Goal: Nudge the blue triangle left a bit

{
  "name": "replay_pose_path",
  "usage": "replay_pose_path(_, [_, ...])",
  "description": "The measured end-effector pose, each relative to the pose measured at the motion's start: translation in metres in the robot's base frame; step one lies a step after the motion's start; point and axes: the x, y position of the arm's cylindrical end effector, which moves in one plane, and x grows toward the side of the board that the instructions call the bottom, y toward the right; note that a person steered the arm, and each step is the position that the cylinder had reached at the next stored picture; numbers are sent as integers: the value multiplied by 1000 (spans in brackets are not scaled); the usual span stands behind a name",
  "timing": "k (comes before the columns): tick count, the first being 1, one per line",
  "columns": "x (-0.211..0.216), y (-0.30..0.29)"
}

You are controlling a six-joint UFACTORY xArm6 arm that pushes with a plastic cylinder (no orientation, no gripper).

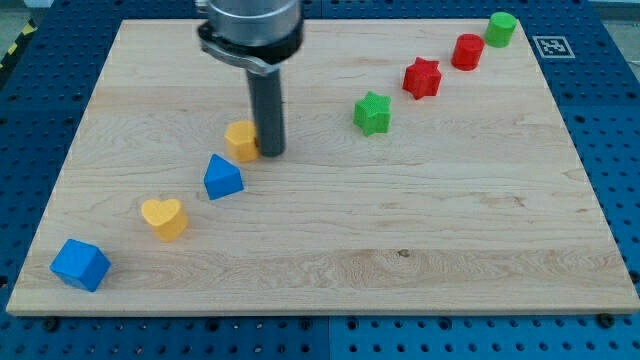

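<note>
- My tip (272, 153) rests on the wooden board (420, 240), a little left of the board's middle and toward its far half. It is a plain rod end with no jaws, so nothing about it spreads, presses together or pinches.
- The blue triangle (223, 178) lies near-left of my tip, close by but apart from it.
- A small yellow block (242, 140), its shape hard to make out, sits just beside the rod on the left, seemingly touching it, and lies just far-right of the blue triangle.
- A yellow heart (165, 217) sits near-left of the blue triangle, with bare wood between them.
- A blue cube (80, 264) lies at the near-left corner of the board, well apart from my tip.
- These four blocks form a slanted line from the near-left corner up to the rod.
- To the right, a second slanted line runs toward the far-right corner: a green star (373, 112), a red star (422, 77), a red block (467, 51) of roughly round shape, and a green block (500, 29) at the far edge.
- All four lie well apart from my tip.
</note>
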Motion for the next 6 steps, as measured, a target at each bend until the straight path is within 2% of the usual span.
replay_pose_path(2, [-16, -90])
replay_pose_path(3, [2, -53])
replay_pose_path(4, [39, 0])
replay_pose_path(5, [53, 8])
replay_pose_path(6, [64, -34])
